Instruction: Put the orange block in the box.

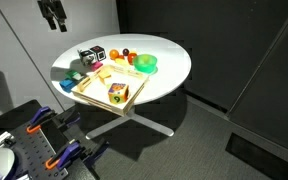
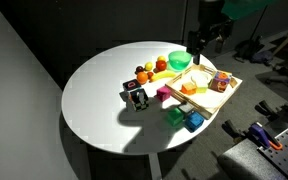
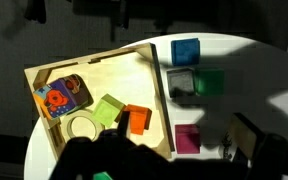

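While the robot's black hand (image 2: 206,40) hangs well above the round white counter (image 2: 94,100), the small orange block (image 3: 136,119) lies inside the shallow wooden box (image 3: 104,65). It sits almost straight beneath the hand, close to the box's side wall. The block looks near-cubic, with no clear long axis. The fingers are spread fully open. A lime-green block (image 3: 106,108), a multicoloured cube (image 3: 62,97) and a pale ring (image 3: 82,126) share the box. Blue (image 3: 185,52), green (image 3: 206,82) and magenta (image 3: 187,138) blocks sit outside it. Nothing bars the way down, and the task is still under way.
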Action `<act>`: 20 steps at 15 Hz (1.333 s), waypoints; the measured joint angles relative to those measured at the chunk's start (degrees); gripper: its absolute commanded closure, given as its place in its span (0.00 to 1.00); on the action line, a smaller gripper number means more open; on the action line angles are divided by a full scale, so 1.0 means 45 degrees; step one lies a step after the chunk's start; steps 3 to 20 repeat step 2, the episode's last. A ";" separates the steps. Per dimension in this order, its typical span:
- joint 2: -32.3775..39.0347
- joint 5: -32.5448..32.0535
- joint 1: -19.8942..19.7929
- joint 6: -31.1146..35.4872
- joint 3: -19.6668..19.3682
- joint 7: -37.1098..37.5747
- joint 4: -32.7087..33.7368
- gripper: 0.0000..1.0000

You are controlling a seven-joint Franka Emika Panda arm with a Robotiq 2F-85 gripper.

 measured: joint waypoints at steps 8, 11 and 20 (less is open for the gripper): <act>-0.0001 0.0003 -0.0002 0.0012 0.0002 0.0000 -0.0002 0.00; -0.0001 0.0003 -0.0002 0.0012 0.0002 0.0000 -0.0002 0.00; -0.0001 0.0003 -0.0002 0.0012 0.0002 0.0000 -0.0002 0.00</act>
